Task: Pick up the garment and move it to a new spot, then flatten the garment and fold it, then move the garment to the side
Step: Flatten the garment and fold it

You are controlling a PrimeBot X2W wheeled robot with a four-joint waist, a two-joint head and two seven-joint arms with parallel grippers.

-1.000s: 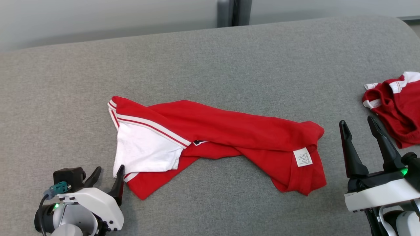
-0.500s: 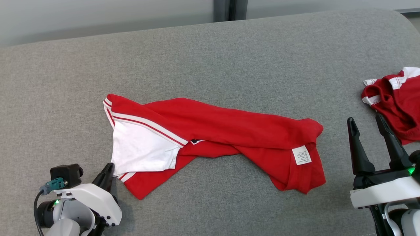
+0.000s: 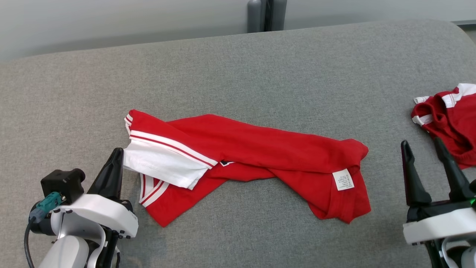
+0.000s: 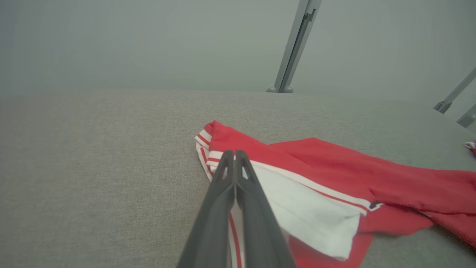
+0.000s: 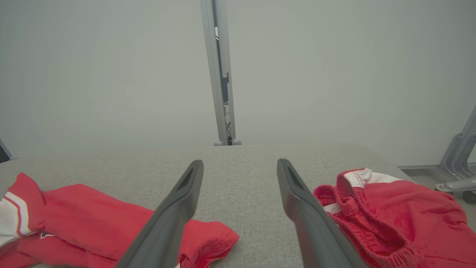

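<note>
The garment (image 3: 260,145) is red with a white panel and striped trim, lying crumpled across the middle of the grey padded surface (image 3: 238,67). My left gripper (image 3: 116,153) is shut on the white panel's left edge, which hangs slightly raised off the surface. In the left wrist view the closed fingers (image 4: 235,154) pinch the white panel of the garment (image 4: 334,167). My right gripper (image 3: 422,146) stands open at the lower right, apart from the garment's right end with its white label (image 3: 343,179). The right wrist view shows the open gripper (image 5: 240,163) holding nothing, with the garment (image 5: 93,212) to its left.
A second red and white piece of clothing (image 3: 450,119) lies bunched at the right edge, close to my right gripper's outer finger, and appears again as clothing (image 5: 390,212) in the right wrist view. A grey post (image 3: 266,15) stands behind the surface. Bare grey fabric lies beyond the garment.
My left gripper closed on the white panel's edge and moved up and forward, lifting and folding that panel. The right gripper stayed open; the head view shifted a little.
</note>
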